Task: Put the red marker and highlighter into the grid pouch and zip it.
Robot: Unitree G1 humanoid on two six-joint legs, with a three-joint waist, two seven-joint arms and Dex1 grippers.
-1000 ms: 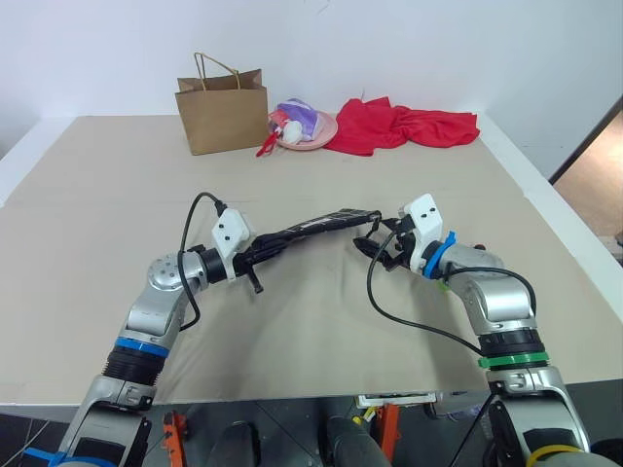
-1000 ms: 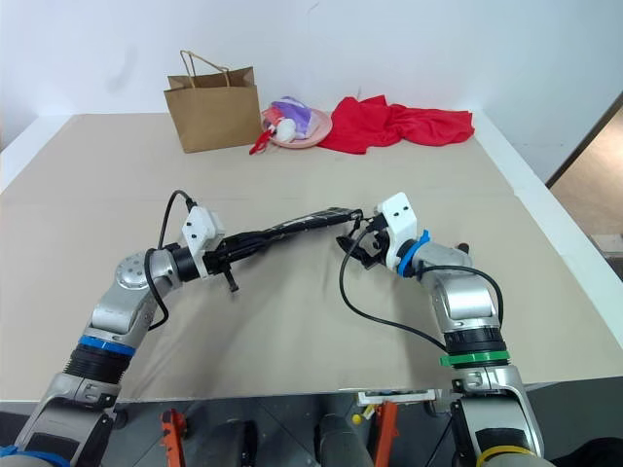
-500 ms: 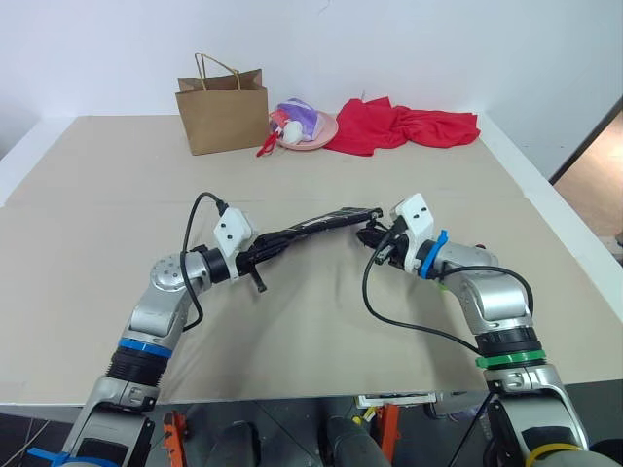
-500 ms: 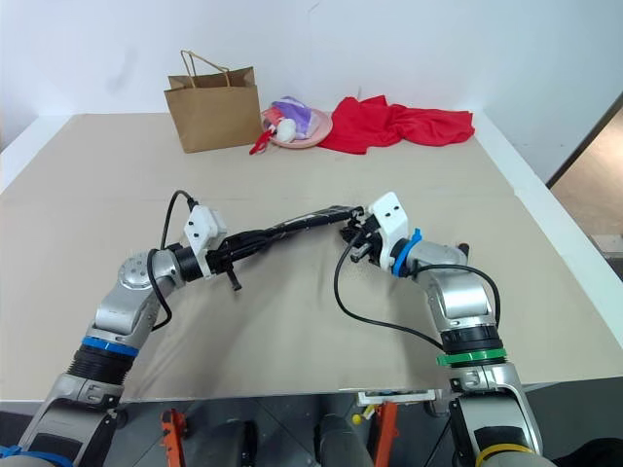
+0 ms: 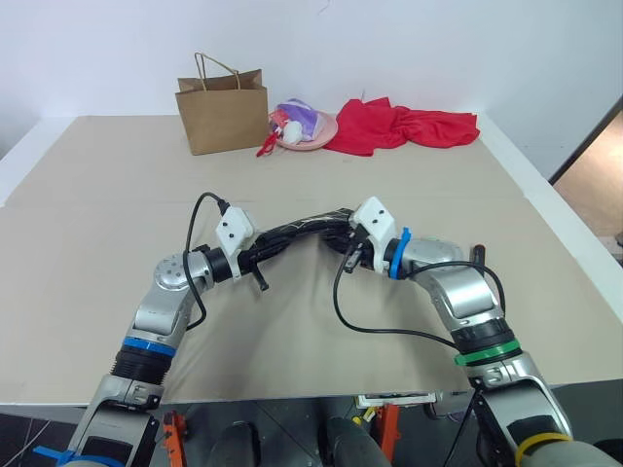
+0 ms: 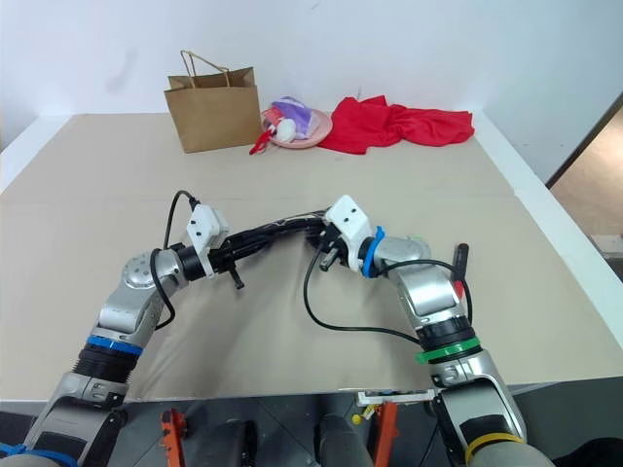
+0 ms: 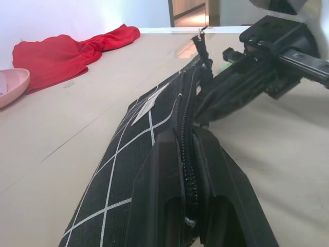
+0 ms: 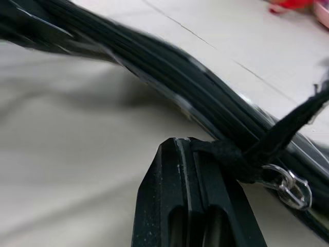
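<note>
The grid pouch (image 5: 302, 230) hangs off the table between my two grippers, edge up, its zipper along the top. My left gripper (image 5: 265, 253) is shut on the pouch's left end, fingers (image 7: 164, 180) pinching both sides of the zipper (image 7: 188, 149). My right gripper (image 5: 344, 241) is shut on the black pull cord (image 8: 229, 153) near the pouch's right end, with a clear ring (image 8: 291, 186) just past the fingers. The red marker (image 6: 460, 261) lies on the table behind my right forearm. The highlighter is hidden.
At the back of the table stand a brown paper bag (image 5: 222, 115), a pink plate (image 5: 321, 131) with small items on it, and a red cloth (image 5: 404, 126). The table's right edge (image 5: 545, 195) drops to the floor.
My right gripper, open a second ago, has shut and moved left along the pouch's top, holding the pull cord. The left gripper has kept still on the pouch.
</note>
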